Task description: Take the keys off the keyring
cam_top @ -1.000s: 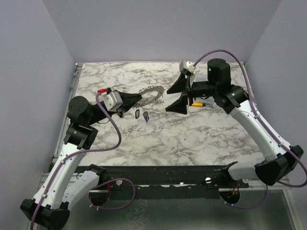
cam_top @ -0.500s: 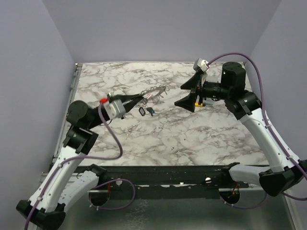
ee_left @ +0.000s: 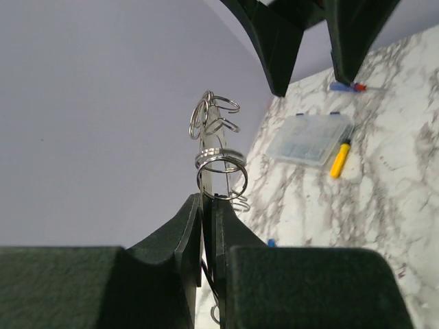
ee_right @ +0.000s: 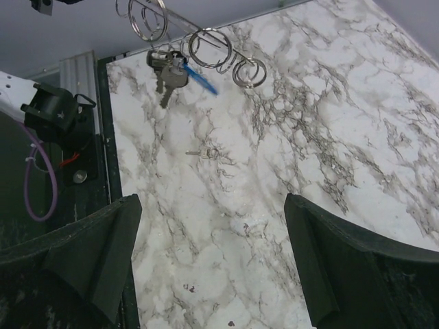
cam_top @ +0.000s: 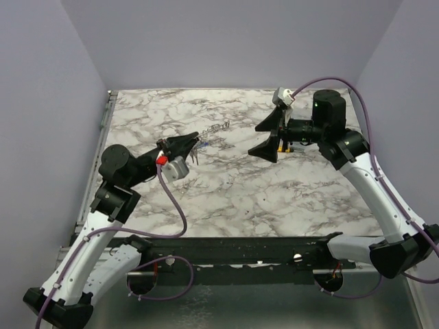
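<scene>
My left gripper is shut on the keyring and holds it above the marble table. In the left wrist view the flat grey keyring stands edge-on out of the shut jaws of my left gripper, with several thin wire rings looped on it. The right wrist view shows the keys hanging in a bunch from the keyring, one with a blue head. A single small silver key lies on the table. My right gripper is open, a short way right of the ring, with nothing between its fingers.
A clear plastic compartment box and a yellow-handled tool lie on the table behind my right gripper. A small blue and red item lies farther back. The table's metal edge rail runs along the left side.
My left wrist has rolled over, turning the keyring edge-on and drawing it slightly left. The hanging keys have swung in under its fingers. My right gripper pulled back to the right, away from the ring.
</scene>
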`<action>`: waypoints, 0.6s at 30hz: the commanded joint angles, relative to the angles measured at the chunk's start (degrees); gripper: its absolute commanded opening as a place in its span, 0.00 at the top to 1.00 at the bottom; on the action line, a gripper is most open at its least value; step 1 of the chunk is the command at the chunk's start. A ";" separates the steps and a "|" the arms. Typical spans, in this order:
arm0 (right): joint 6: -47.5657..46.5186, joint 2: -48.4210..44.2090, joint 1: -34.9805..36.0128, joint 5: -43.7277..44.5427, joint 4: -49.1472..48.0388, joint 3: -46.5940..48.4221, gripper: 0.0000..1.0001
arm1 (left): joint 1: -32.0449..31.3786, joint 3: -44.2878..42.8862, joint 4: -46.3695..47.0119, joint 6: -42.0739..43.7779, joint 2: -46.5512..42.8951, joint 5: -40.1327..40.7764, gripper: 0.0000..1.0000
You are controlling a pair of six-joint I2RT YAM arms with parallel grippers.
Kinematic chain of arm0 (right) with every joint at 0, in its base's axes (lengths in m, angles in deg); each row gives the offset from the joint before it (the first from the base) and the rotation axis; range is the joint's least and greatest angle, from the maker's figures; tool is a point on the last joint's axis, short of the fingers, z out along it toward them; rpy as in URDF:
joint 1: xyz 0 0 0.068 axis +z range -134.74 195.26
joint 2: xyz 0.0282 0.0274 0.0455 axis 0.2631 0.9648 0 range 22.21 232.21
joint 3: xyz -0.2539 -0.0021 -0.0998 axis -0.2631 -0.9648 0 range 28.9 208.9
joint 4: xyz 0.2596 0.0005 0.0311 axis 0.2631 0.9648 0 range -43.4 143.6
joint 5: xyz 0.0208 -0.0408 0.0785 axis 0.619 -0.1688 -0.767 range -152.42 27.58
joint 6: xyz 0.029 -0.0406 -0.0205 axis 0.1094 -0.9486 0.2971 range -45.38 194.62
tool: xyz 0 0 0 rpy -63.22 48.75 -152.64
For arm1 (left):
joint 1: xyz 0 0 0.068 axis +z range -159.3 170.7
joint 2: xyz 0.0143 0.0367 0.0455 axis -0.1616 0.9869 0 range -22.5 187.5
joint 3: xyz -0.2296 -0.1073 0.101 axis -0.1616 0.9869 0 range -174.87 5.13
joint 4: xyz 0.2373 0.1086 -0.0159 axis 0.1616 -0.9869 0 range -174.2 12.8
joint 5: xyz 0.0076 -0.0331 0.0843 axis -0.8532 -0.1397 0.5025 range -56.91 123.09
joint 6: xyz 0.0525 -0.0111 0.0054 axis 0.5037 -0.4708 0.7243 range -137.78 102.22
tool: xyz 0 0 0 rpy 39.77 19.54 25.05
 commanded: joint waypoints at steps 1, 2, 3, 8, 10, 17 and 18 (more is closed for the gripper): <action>-0.43 0.89 -0.28 -3.60 -0.62 1.07 0.04 | 0.03 -7.42 0.91 -23.13 3.80 -3.95 1.00; -0.25 0.95 -0.30 -3.85 -0.67 1.50 0.04 | 0.03 -8.15 1.01 -27.14 4.86 -5.00 1.00; -0.19 0.99 -0.28 -4.15 -0.81 1.87 0.04 | 0.10 -8.74 1.31 -30.90 5.85 -5.41 1.00; 1.29 1.50 -0.29 -4.17 -1.82 3.63 0.02 | 0.03 -9.09 6.68 -48.34 8.94 -6.75 1.00; 2.99 1.59 -0.26 -4.01 -2.71 4.16 0.01 | 0.00 -8.81 8.91 -54.18 9.78 -6.82 1.00; 9.42 1.77 -0.28 -6.90 -6.75 2.58 0.01 | 0.05 -6.91 15.35 -65.45 11.64 -6.98 1.00; 10.22 1.82 -0.30 -7.68 -7.50 1.99 0.01 | 0.01 -6.63 16.27 -66.70 12.00 -7.34 1.00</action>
